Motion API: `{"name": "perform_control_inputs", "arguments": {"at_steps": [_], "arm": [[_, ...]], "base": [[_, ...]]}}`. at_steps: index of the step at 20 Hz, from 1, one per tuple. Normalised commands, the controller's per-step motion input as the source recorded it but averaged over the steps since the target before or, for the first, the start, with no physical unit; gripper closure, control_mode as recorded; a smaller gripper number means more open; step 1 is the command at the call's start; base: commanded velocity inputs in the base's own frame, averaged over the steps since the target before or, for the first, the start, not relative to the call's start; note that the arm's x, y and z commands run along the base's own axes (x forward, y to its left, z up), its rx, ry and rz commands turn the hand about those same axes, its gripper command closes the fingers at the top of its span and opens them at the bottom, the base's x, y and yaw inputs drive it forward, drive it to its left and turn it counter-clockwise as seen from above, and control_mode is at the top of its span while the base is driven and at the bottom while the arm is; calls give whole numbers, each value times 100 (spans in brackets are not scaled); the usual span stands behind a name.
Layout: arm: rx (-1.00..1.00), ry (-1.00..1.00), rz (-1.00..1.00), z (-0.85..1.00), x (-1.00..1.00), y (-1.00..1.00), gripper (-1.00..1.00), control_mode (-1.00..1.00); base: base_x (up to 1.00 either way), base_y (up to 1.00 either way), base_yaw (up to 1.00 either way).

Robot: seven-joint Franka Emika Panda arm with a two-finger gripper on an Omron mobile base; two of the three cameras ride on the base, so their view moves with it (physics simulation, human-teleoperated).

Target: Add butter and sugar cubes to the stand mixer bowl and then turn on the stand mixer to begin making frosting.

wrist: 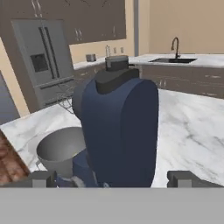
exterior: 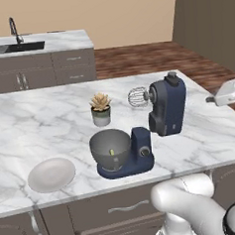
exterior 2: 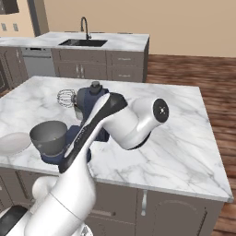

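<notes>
The navy-blue stand mixer (exterior: 166,108) stands on the marble island with its head tilted up and its silver whisk (exterior: 137,96) in the air. On its base sits the grey stand mixer bowl (exterior: 110,149), and a small yellow-green stick, the butter (exterior: 111,151), shows inside it. A small round knob (exterior: 144,151) faces front. The sugar cubes are out of view. My gripper (exterior: 212,99) hovers to the right of the mixer head, open and empty. In the hand view the gripper (wrist: 113,178) faces the mixer (wrist: 118,127), with the bowl (wrist: 59,151) at lower left.
A white plate (exterior: 51,174) lies left of the mixer near the island's front edge. A potted succulent (exterior: 101,109) stands behind the bowl. A sink counter (exterior: 40,45) runs along the back wall. My own arm (exterior 2: 115,124) covers much of the mixer in the right base view.
</notes>
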Motion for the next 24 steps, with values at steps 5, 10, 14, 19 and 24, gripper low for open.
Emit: {"name": "perform_control_inputs", "arguments": {"at_steps": [5,10,14,19,24], "arm": [[7,-10,24,-11,48,0,-100,-100],[7,-10,22,-12,37,0,-100,-100],[5,-1,11,-3,18,28,-100,-100],[0,0,2,0,0,60,-100,-100],[1,0,2,0,0,30,-100,-100]], "base": [[0,0,0],[0,0,0],[0,0,0],[0,0,0],[0,0,0]]}}
